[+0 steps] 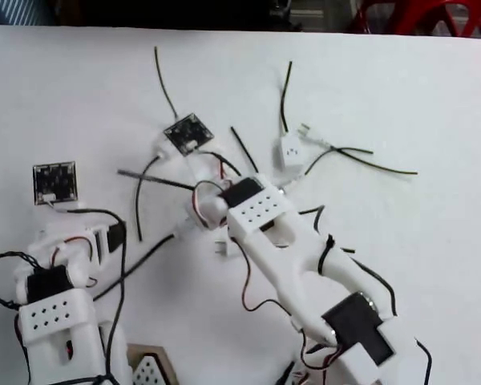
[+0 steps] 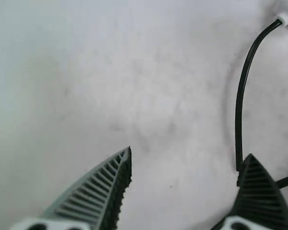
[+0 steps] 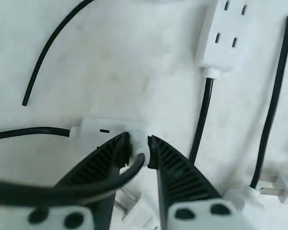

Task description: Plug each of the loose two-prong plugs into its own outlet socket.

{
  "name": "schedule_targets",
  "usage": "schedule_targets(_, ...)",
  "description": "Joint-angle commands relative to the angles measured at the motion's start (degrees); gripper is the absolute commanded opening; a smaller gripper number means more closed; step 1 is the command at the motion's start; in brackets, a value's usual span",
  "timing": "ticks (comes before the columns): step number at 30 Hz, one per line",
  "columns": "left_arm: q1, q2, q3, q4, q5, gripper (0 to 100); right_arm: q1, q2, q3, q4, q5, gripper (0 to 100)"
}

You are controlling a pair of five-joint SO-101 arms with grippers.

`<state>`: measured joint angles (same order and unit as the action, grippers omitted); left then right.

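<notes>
My right gripper (image 3: 138,147) is shut on the end of a white two-prong plug (image 3: 103,130) held above the table, its black cord (image 3: 29,132) trailing away. A white outlet socket (image 3: 225,28) lies just ahead of it. Two more loose plugs lie close by, one (image 3: 259,191) beside the fingers and one (image 3: 134,207) beneath them. In the high view the right gripper (image 1: 196,212) sits mid-table below its black camera board. Another black camera board lies left, a white outlet (image 1: 291,151) with a loose plug (image 1: 306,131) right. My left gripper (image 2: 185,165) is open over bare table beside a black cord (image 2: 239,110).
Several black cords cross the white table (image 1: 401,72) around the outlets. The left arm (image 1: 56,309) is at the near left corner, the right arm (image 1: 305,265) stretches in from the near right. A small wooden piece (image 1: 148,367) lies at the front edge.
</notes>
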<state>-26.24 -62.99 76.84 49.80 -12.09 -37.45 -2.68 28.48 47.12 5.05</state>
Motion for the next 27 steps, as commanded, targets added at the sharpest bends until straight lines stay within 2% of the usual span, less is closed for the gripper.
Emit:
schedule_targets(1, -0.6, -1.2, -0.2, -1.1, 0.3, 35, 1.4, 0.9, -2.6, 4.4, 0.2, 1.7)
schedule_targets(5, -0.6, -1.2, -0.2, -1.1, 0.3, 35, 1.5, 0.9, -6.2, 9.2, 0.2, 1.7)
schedule_targets(14, -0.6, -1.2, -0.2, -1.1, 0.3, 35, 1.5, 1.4, -7.2, 11.0, 0.2, 1.7)
schedule_targets(21, -0.6, -1.2, -0.2, -1.1, 0.3, 35, -1.3, 1.5, -4.8, 10.1, 0.1, 1.7)
schedule_targets(27, -0.6, -1.2, -0.2, -1.1, 0.3, 35, -2.3, 0.9, 0.8, 3.8, -1.3, 1.7)
